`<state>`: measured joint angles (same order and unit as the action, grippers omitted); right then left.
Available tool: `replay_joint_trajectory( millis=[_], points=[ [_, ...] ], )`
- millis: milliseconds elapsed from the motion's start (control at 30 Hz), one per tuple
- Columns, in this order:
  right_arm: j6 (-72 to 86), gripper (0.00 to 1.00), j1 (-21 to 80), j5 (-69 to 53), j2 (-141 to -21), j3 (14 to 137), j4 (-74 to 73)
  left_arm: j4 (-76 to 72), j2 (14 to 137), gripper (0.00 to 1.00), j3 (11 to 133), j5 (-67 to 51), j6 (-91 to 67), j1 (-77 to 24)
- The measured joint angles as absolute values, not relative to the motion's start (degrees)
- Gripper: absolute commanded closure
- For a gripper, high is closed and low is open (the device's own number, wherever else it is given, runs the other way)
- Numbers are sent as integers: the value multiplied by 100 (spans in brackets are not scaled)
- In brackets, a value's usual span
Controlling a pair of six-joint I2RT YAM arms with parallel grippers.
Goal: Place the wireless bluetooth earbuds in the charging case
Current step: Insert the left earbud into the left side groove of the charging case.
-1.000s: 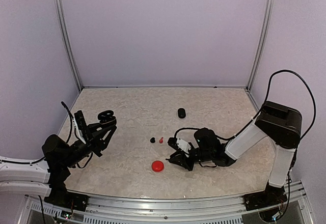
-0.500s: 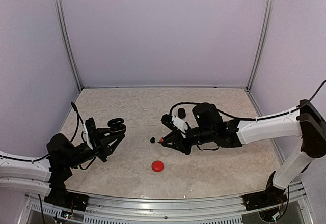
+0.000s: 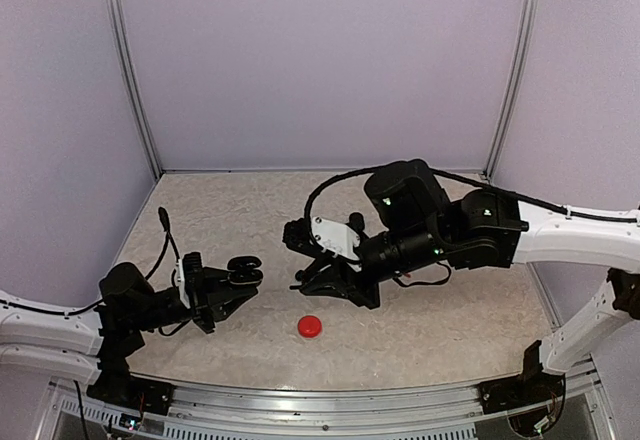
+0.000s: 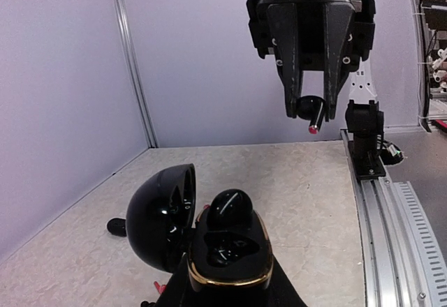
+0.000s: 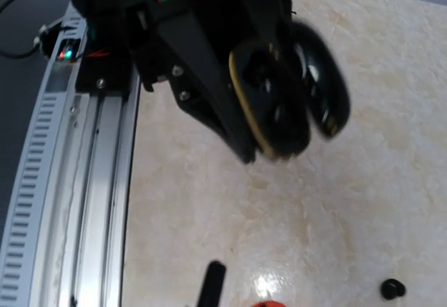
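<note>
My left gripper [image 4: 227,282] is shut on the open black charging case [image 4: 230,251], gold-rimmed, with its lid [image 4: 159,216] swung to the left. One glossy black earbud [image 4: 230,209] sits in the far slot; the near slot is bare. In the left wrist view my right gripper [image 4: 311,106] hangs above and beyond the case, shut on a black earbud [image 4: 312,111] with a red tip. From above, the right gripper [image 3: 303,278] is just right of the case [image 3: 240,270]. The right wrist view looks down at the case [image 5: 272,105].
A red case [image 3: 310,326] lies near the front, and a black one [image 3: 357,222] shows behind the right arm. On the table a loose black earbud [image 4: 115,227] and a red one [image 4: 159,287] lie under the case. The aluminium rail [image 4: 391,216] runs along the near edge.
My right arm has risen from beside the red case and swung left with the earbud. The left gripper has carried the open case rightward, towards the middle.
</note>
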<state>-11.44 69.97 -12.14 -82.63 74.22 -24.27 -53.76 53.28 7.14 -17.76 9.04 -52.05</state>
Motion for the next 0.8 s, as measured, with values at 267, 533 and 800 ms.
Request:
replay_joint_trajectory(
  millis=[267, 533, 800],
  points=[
    [-1374, 85, 7387, -565, -8597, 8377, -3308, -5242, 5446, 100, 867, -1999, 1044, -5520],
    [-1166, 86, 7456, -357, -9238, 9039, -3795, -5072, 5634, 100, 1013, -1531, 1503, -5848],
    [-716, 87, 7456, -449, -9351, 9445, -4021, -5085, 5907, 100, 1063, -976, 1861, -6010]
  ],
)
